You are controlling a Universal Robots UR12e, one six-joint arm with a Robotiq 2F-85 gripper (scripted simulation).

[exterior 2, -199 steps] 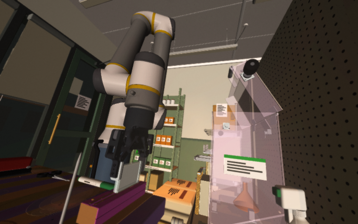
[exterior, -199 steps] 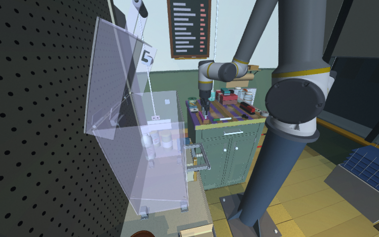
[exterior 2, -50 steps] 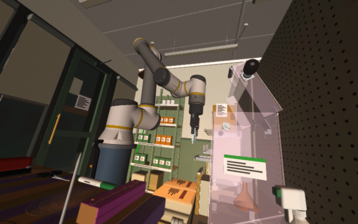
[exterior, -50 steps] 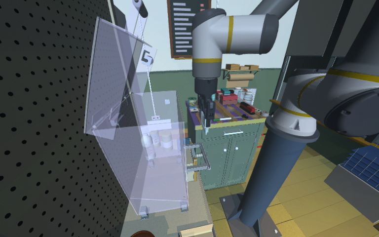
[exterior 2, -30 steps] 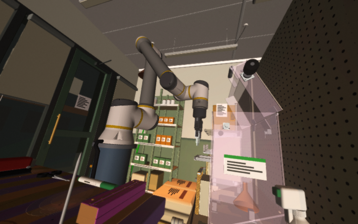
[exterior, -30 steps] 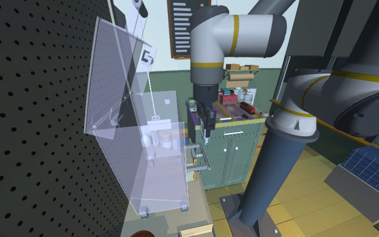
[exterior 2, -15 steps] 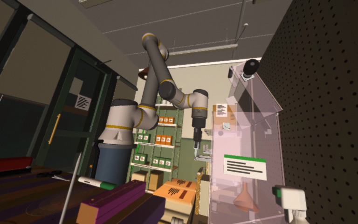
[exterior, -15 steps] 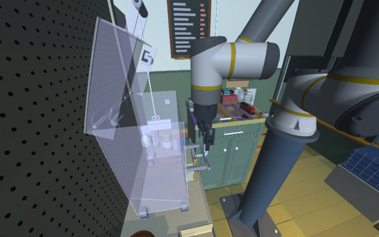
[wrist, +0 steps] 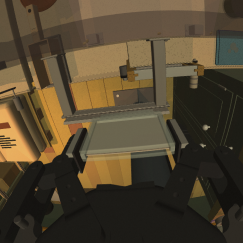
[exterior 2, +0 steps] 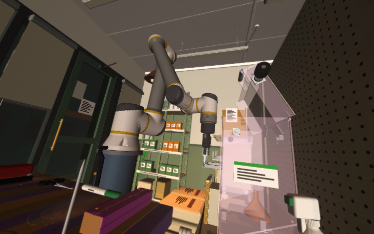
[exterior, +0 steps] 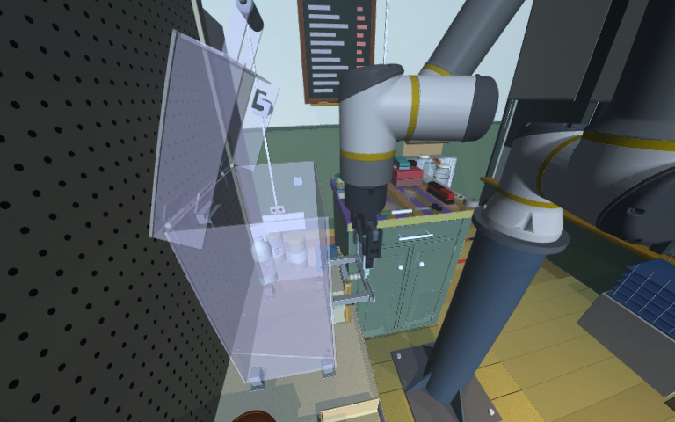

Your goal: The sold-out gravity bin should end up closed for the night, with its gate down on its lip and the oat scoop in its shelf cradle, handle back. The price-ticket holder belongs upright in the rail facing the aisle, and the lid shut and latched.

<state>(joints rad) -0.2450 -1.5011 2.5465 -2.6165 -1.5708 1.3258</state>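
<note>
The price-ticket holder (wrist: 128, 136), a clear flat plate, is held by its two side edges in my gripper (wrist: 127, 141). It sits just above the grey rail (wrist: 112, 112), which juts from the bin's front on two arms. The clear gravity bin (exterior: 269, 268) stands on the counter by the pegboard, with its lid (exterior: 199, 129) tilted up and open. My gripper (exterior: 367, 271) points straight down at the rail (exterior: 356, 288), beside the bin's front face (exterior 2: 249, 165). I do not see the oat scoop or the gate.
A green cabinet (exterior: 413, 268) stands right behind the rail, with a cluttered top. Cardboard boxes (exterior 2: 187, 201) sit on the floor below. The arm's base column (exterior: 473, 318) rises to the right. The pegboard wall (exterior: 74, 199) closes the left side.
</note>
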